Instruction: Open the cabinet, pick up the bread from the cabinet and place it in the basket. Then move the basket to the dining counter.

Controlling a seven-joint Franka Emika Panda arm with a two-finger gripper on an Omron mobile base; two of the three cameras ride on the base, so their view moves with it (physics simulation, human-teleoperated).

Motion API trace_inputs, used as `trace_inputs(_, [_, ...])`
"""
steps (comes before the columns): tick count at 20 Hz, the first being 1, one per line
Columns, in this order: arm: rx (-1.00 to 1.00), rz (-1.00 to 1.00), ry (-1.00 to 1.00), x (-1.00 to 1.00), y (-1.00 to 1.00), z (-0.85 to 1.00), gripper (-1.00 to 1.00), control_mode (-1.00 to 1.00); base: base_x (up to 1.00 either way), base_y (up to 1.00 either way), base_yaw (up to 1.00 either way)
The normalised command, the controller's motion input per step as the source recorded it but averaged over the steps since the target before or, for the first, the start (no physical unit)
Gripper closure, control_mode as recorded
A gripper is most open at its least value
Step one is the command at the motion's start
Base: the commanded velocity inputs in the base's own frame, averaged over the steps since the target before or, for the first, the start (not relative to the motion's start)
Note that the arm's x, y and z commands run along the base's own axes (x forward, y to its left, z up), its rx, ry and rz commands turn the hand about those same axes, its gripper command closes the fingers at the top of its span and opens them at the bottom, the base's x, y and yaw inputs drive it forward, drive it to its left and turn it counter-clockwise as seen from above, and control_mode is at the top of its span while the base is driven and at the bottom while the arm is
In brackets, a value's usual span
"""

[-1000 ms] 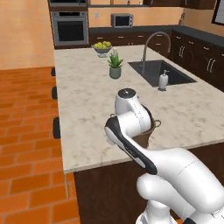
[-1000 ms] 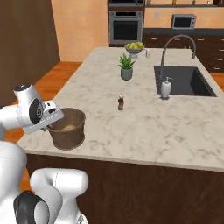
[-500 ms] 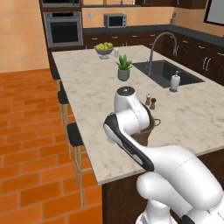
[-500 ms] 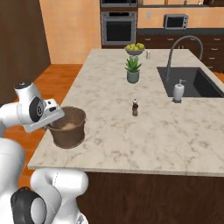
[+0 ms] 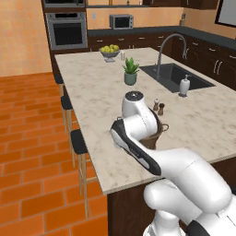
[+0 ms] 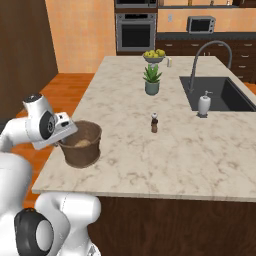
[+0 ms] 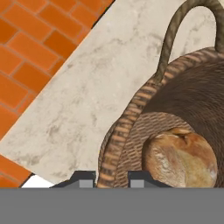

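The brown woven basket (image 6: 80, 155) is over the near left corner of the dining counter (image 6: 165, 150), close to its edge. The bread (image 7: 179, 159), a tan lumpy roll, lies inside it and shows as a pale patch (image 6: 82, 143) from the right base camera. My gripper (image 7: 106, 177) is shut on the basket's rim (image 7: 118, 140), one fingertip on either side of the wall. In the left base view my arm covers most of the basket (image 5: 156, 133). The small loop handle (image 7: 175, 26) stands on the far rim. The cabinet is out of view.
A small brown shaker (image 6: 154, 123) stands mid-counter, with a potted plant (image 6: 152, 80) and fruit bowl (image 6: 154, 56) beyond. The sink (image 6: 220, 95), arched faucet and white soap dispenser (image 6: 204, 105) are to the right. Black stools (image 5: 78, 140) line the counter's left side over brick floor.
The whole scene has shifted in both base views, so the base has driven along the counter. The basket has stayed in my shut gripper and travelled with the arm.
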Motion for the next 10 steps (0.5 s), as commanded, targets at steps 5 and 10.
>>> trace_inputs(5, [0.0, 0.0, 0.09, 1.0, -0.28, -0.14, 1.0, -1.0, 0.0, 0.0, 0.0])
trace_inputs(10, [0.0, 0.0, 0.04, 1.0, -0.06, -0.05, 1.0, -1.0, 0.0, 0.0, 0.0])
